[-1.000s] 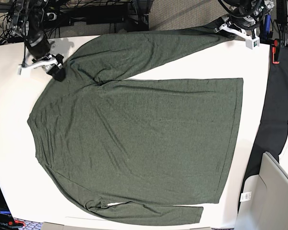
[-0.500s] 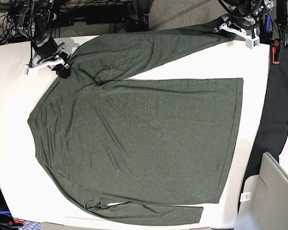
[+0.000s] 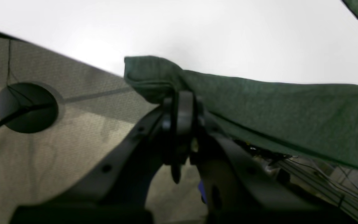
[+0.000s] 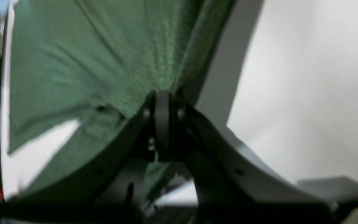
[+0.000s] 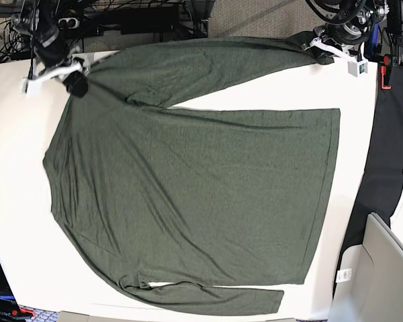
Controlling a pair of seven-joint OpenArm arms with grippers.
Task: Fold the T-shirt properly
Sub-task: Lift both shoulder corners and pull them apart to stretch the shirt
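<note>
The dark olive-green long-sleeved T-shirt lies spread flat on the white table. My left gripper is shut on the cuff of the far sleeve at the table's back right corner. My right gripper is shut on the shirt's shoulder at the back left, holding it slightly raised. The far sleeve stretches between both grippers along the back edge. The near sleeve lies along the front edge.
A black cloth hangs off the table's right side. A grey box stands at the front right. Cables and dark equipment sit behind the back edge. Carpet floor shows past the table edge.
My right gripper has closed on the shoulder and lifted it slightly. The left gripper shifted slightly toward the front right.
</note>
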